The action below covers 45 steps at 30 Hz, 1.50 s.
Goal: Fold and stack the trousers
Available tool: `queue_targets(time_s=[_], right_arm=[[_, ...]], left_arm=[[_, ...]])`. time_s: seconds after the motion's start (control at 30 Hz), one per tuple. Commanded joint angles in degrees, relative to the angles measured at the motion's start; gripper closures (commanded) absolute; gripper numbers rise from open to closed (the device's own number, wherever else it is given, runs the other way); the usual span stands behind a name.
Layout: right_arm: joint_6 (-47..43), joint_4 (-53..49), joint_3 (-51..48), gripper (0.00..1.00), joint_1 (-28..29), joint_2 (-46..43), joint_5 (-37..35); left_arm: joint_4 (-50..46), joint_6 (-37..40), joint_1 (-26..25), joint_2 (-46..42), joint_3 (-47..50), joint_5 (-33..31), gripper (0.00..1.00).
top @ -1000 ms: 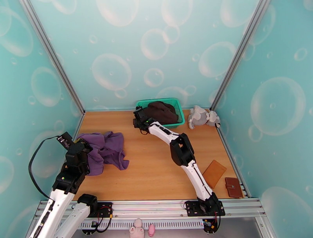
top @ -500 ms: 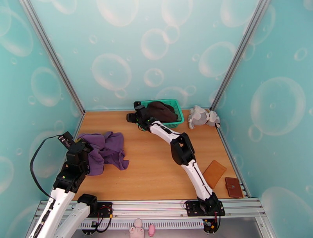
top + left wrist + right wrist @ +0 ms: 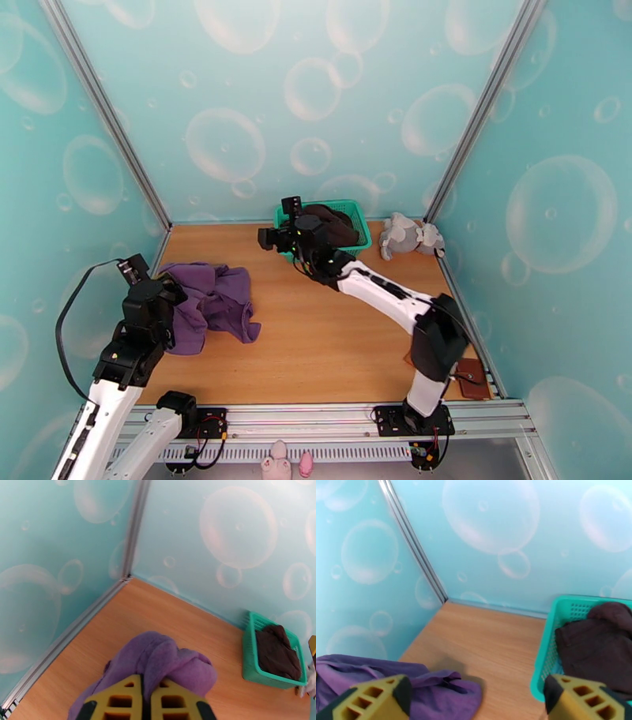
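Top external: green basket (image 3: 361, 215) holds dark brown garment (image 3: 335, 222); trousers (image 3: 215, 298) outside.

bare worktop (image 3: 316, 347) runs from the centre to 6 o'clock and up to 11 o'clock. the trousers (image 3: 213, 304) heap at 9 o'clock against the left wall, the left end effector (image 3: 147, 683) clamped on a fold. the green basket (image 3: 366, 233) blocks 12 to 1 o'clock, a grey plush toy (image 3: 407, 235) just beside it. the right arm (image 3: 387, 290) slants from 5 o'clock toward 12, the right end effector (image 3: 474, 695) spread wide over bare wood. a brown wallet (image 3: 472, 377) lies at 4 o'clock.
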<state>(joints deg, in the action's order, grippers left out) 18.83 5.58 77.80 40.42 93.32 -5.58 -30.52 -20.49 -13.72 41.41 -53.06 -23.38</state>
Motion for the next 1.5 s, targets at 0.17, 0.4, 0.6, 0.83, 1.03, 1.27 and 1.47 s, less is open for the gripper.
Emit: queue_targets(time_s=[0.17, 0.4, 0.6, 0.83, 1.03, 1.27, 1.47], right_arm=[[6.8, -0.1, -30.5, 0.06, -1.9, -22.8, -9.1], [9.7, -6.7, -42.7, 0.06, -1.7, -37.7, -12.5], [9.3, -16.7, -45.4, 0.05, -0.3, -46.2, -13.4], [16.4, -23.4, -43.2, 0.05, 16.5, -35.7, -12.9], [28.9, -30.1, -38.8, 0.05, 24.9, -17.7, -14.0], [34.3, -29.8, -38.5, 0.29, 28.1, -11.2, -14.0], [32.3, -34.7, -36.7, 0.88, 26.4, -14.5, -18.7]], left_arm=[[8.8, 7.7, -26.8, 13.5, -7.1, 15.6, 0.89], [18.9, 11.3, -32.9, 31.4, -8.0, 27.6, 0.33], [19.8, 8.2, -32.1, 22.6, -2.2, 5.9, 0.12], [3.8, -7.3, -21.4, 19.1, 5.9, 5.9, 0.19], [11.9, -11.6, -20.2, 15.8, 17.2, 18.3, 0.28], [12.9, -13.2, -20.4, 14.1, 22.3, 17.0, 0.28], [14.3, -15.9, -19.8, 15.8, 24.3, 13.3, 0.29]])
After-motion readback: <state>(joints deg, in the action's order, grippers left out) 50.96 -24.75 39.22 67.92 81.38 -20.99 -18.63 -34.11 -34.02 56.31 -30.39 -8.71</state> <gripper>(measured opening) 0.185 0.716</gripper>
